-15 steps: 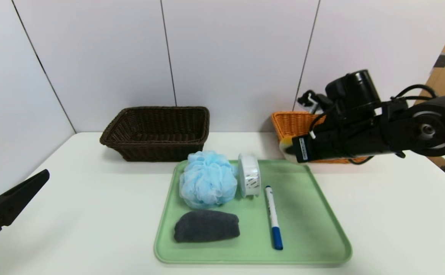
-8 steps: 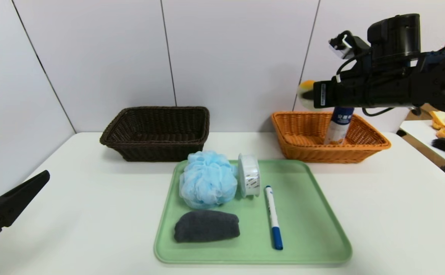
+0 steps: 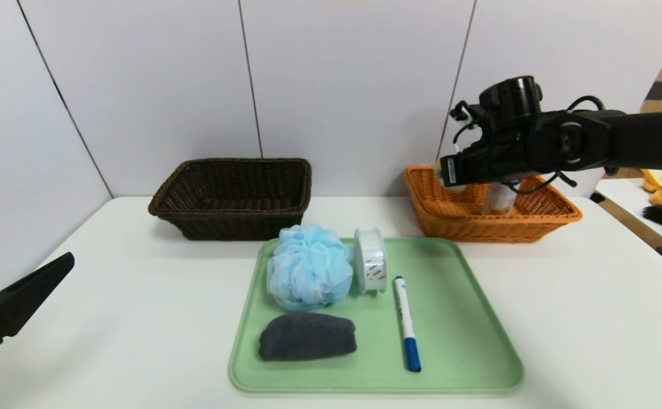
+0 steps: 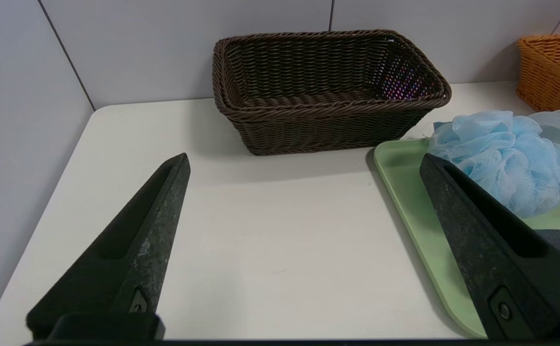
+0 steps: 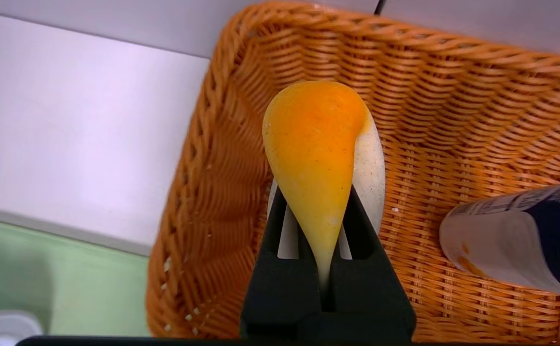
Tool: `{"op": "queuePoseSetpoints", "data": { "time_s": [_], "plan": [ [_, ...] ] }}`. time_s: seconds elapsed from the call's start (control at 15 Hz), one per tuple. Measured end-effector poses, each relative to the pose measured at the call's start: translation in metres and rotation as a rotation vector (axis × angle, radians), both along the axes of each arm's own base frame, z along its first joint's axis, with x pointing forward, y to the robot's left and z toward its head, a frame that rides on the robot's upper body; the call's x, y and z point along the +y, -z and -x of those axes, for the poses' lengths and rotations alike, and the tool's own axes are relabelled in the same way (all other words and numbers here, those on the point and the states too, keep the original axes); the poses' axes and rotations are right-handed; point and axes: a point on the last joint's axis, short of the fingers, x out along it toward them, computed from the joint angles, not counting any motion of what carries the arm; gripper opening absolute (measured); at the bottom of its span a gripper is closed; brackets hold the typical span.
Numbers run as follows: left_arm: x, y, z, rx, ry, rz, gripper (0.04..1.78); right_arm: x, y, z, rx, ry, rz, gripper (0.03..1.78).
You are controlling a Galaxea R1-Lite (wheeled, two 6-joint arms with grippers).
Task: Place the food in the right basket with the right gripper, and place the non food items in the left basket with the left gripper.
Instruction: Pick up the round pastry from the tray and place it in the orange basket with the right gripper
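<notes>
We note a smooth white table carrying two woven wicker baskets against the panelled wall: a dark brown basket on the robot's left, holding nothing we can see, and an orange basket on the right. Inside the orange basket stands a white and dark blue bottle, upright in the head view. The right pincer hangs over the near-left part of that basket, clamped narrowly on a glossy fried egg, a flat piece with a rounded orange yolk on a speckled white base; the egg is held above the weave, and we cannot tell that it touches it. In front of the baskets lies a pale green tray with rounded corners. On it we record a fluffy light blue mesh bath puff, a white tape roll standing on edge just beside the puff, a blue and white marker lying lengthwise, and a dark grey rolled cloth of soft texture near the front. The left pincer sits at the table's left edge, its tapered black fingers spread wide and holding nothing.
</notes>
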Motion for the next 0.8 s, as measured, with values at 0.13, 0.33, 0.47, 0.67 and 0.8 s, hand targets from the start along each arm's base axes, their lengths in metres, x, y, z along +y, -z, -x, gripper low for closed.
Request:
{"op": "queuePoseSetpoints", "data": {
  "time_s": [0.13, 0.33, 0.47, 0.67, 0.8],
  "plan": [
    [0.0, 0.0, 0.0, 0.001, 0.0, 0.0, 1.69, 0.001, 0.013, -0.005, 0.042, 0.003, 0.012, 0.1],
    [0.0, 0.001, 0.0, 0.003, -0.002, 0.0, 1.69, 0.002, 0.029, -0.013, 0.068, 0.043, 0.048, 0.1],
    [0.0, 0.002, 0.0, 0.004, -0.003, 0.0, 1.69, 0.004, 0.035, -0.015, 0.079, 0.049, 0.055, 0.1],
    [0.0, 0.003, 0.001, 0.006, -0.003, 0.0, 1.69, 0.006, 0.041, -0.017, 0.091, 0.045, 0.061, 0.1],
    [0.0, 0.003, 0.001, 0.007, -0.003, 0.0, 1.69, 0.006, 0.044, -0.018, 0.09, 0.065, 0.076, 0.1]
  ]
}}
